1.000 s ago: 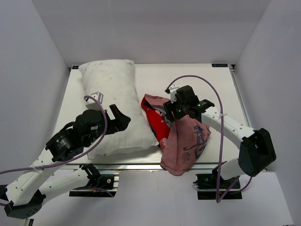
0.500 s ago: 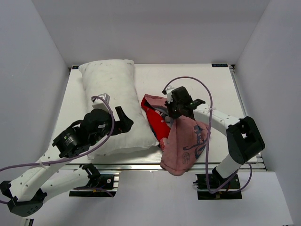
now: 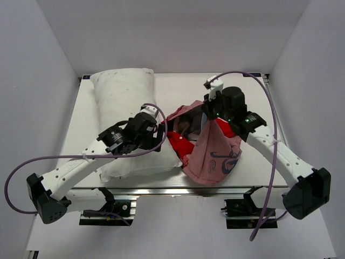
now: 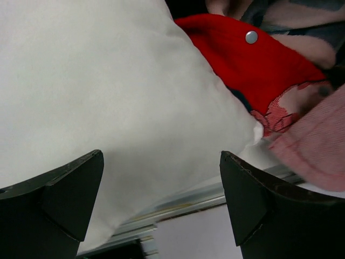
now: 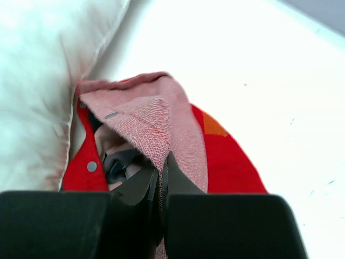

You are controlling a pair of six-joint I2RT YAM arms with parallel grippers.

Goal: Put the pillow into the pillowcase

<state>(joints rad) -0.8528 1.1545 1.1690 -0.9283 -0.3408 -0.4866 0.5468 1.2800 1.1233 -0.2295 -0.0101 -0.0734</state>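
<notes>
Pillowcase (image 3: 215, 156) hem sits pinched in my right gripper (image 5: 159, 181), raised beside the pillow (image 3: 124, 102) (opening the mouth, I reckon); left gripper (image 4: 160, 178) hangs spread over the pillow's corner. Next: clamp that corner, feed it in.

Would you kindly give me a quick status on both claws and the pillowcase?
Right claw shut on pillowcase edge, holding it up. Left claw open above pillow corner. Nothing seen blocking.

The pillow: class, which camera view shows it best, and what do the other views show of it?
The top external view: the pillow appears almost whole, both far corners visible. The left wrist view shows only its near corner beside the pillowcase; the right wrist view only a blurred edge.
</notes>
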